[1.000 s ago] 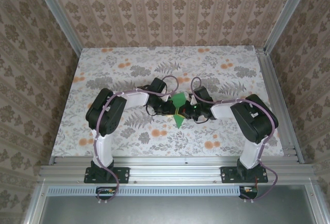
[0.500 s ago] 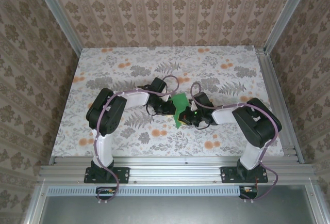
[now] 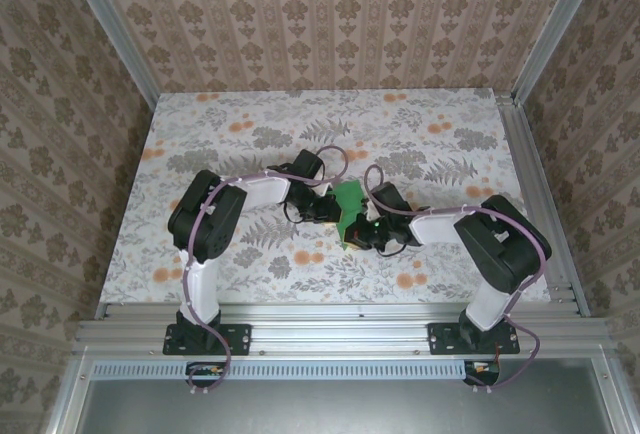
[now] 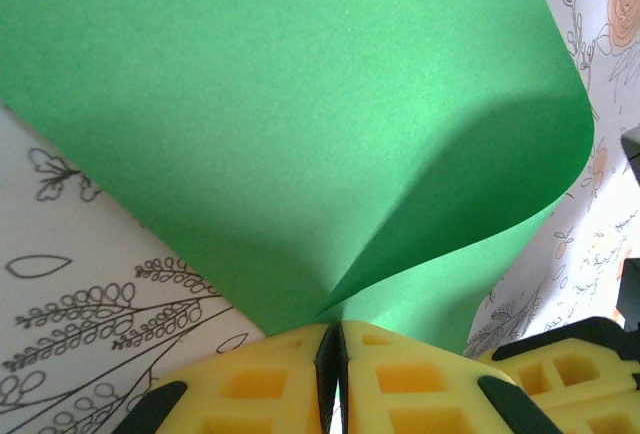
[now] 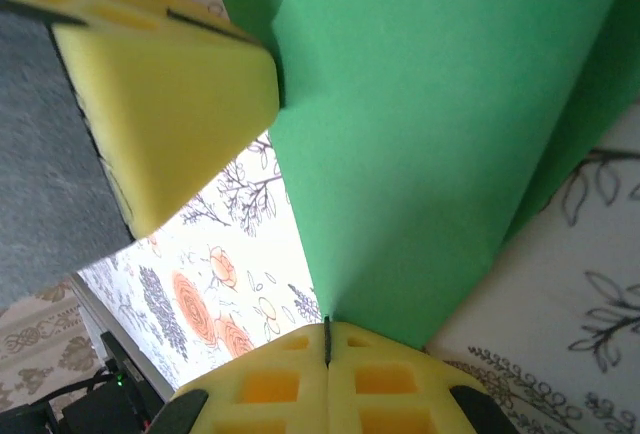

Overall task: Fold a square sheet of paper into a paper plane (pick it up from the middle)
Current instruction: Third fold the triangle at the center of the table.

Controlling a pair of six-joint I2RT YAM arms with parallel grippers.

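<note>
The square sheet of paper [image 3: 349, 201] is bright green and held bent above the table's middle, between my two grippers. In the left wrist view the paper [image 4: 300, 124] curls over on its right side, and my left gripper [image 4: 338, 329] is part open at its lower edge. My right gripper [image 5: 327, 332] is shut on another edge of the same paper [image 5: 430, 144]. In the top view the left gripper [image 3: 337, 211] and right gripper [image 3: 358, 233] sit almost against each other. The left gripper's yellow pad [image 5: 165, 104] shows at the upper left of the right wrist view.
The floral table [image 3: 250, 134] stretches round the arms, bounded by patterned walls and a metal rail [image 3: 340, 332] at the near edge. Both forearms and their cables [image 3: 345, 159] crowd the middle. The right gripper's yellow finger [image 4: 560, 374] is at the left wrist view's lower right.
My right gripper has moved toward the near edge, closing in under the left gripper. The paper's lower tip, seen earlier, still shows, and the green patch looks about the same size. The left arm has barely moved.
</note>
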